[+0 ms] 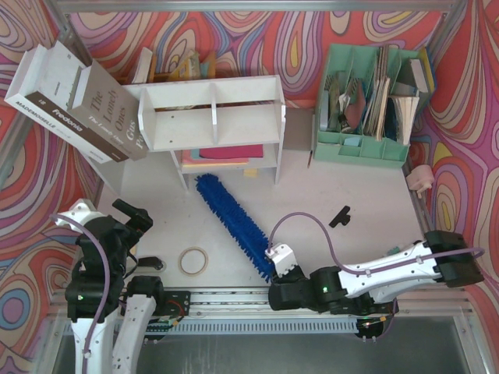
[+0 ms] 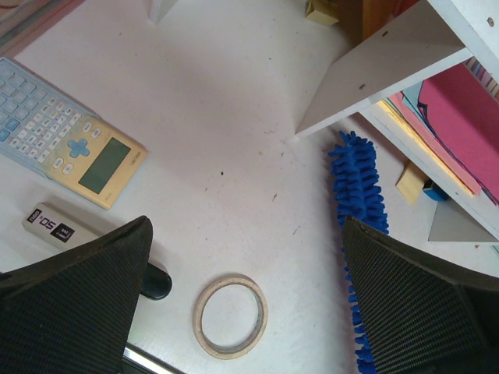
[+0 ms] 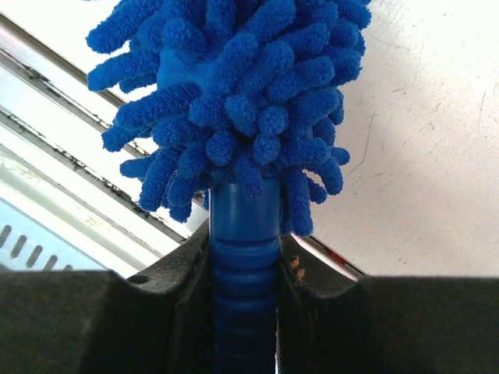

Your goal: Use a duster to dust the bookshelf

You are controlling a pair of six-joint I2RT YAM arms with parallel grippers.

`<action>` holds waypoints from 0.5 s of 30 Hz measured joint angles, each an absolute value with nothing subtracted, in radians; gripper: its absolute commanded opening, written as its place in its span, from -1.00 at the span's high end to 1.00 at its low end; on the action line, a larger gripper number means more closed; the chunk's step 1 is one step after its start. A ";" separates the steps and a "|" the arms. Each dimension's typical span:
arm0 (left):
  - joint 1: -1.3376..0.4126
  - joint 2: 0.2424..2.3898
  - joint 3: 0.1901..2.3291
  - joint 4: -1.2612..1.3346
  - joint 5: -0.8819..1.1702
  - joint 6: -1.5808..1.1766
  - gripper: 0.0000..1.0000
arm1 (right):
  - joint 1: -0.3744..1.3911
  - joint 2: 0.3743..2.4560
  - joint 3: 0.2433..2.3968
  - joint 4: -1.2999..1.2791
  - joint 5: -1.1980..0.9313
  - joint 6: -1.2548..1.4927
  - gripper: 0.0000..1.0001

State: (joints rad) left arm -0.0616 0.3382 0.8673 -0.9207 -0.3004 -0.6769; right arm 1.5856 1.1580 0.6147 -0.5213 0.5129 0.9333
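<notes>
The white bookshelf (image 1: 212, 113) stands at the back centre, with pink and coloured sheets on its lower shelf; its corner shows in the left wrist view (image 2: 374, 74). The blue fluffy duster (image 1: 232, 222) lies diagonally on the table, head tip near the shelf's foot, handle end at the near edge. My right gripper (image 1: 274, 279) is shut on the duster's ribbed blue handle (image 3: 245, 257), just below the bristles. My left gripper (image 1: 132, 218) is open and empty, above the table left of the duster (image 2: 360, 187).
A tape roll (image 1: 193, 261) lies near the front edge. A calculator (image 2: 62, 136) and a small labelled block (image 2: 53, 226) lie at left. A mint-green organizer (image 1: 370, 105) stands back right. Books (image 1: 74, 101) lean back left. A black clip (image 1: 340, 216) and a pink object (image 1: 420, 180) lie right.
</notes>
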 measured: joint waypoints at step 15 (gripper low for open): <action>-0.062 0.343 0.867 -0.921 -0.300 -0.677 -0.97 | 1.424 1.390 0.767 -0.316 0.492 0.858 1.00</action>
